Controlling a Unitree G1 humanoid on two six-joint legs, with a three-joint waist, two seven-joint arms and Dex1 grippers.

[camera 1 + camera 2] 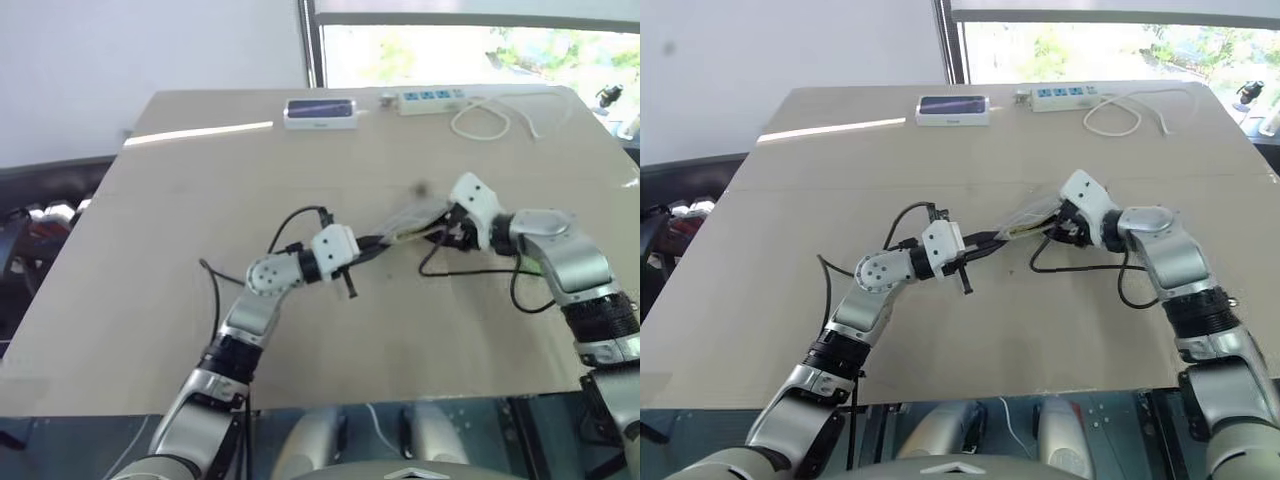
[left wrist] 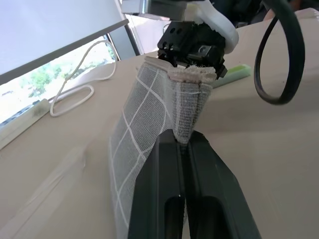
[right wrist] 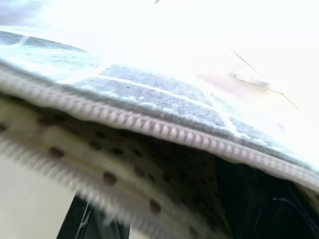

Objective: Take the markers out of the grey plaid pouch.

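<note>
The grey plaid pouch (image 1: 408, 220) hangs above the table, stretched between my two grippers. My left gripper (image 2: 182, 138) is shut on one end of its fabric (image 2: 144, 114), pointing toward the right arm. My right gripper (image 1: 450, 232) is at the other end, at the pouch's mouth. In the right wrist view that mouth gapes, showing grey grid cloth (image 3: 149, 94) over a dotted yellowish lining (image 3: 99, 149). A lime-green marker (image 2: 238, 73) lies on the table just behind the right gripper, and shows as a green sliver (image 1: 525, 263) under the right forearm.
A white-and-dark box (image 1: 320, 112) sits at the table's far edge. To its right lies a power strip (image 1: 432, 98) with a looped white cable (image 1: 490, 122). Black cables (image 1: 470, 270) trail from both wrists over the tabletop (image 1: 150, 280).
</note>
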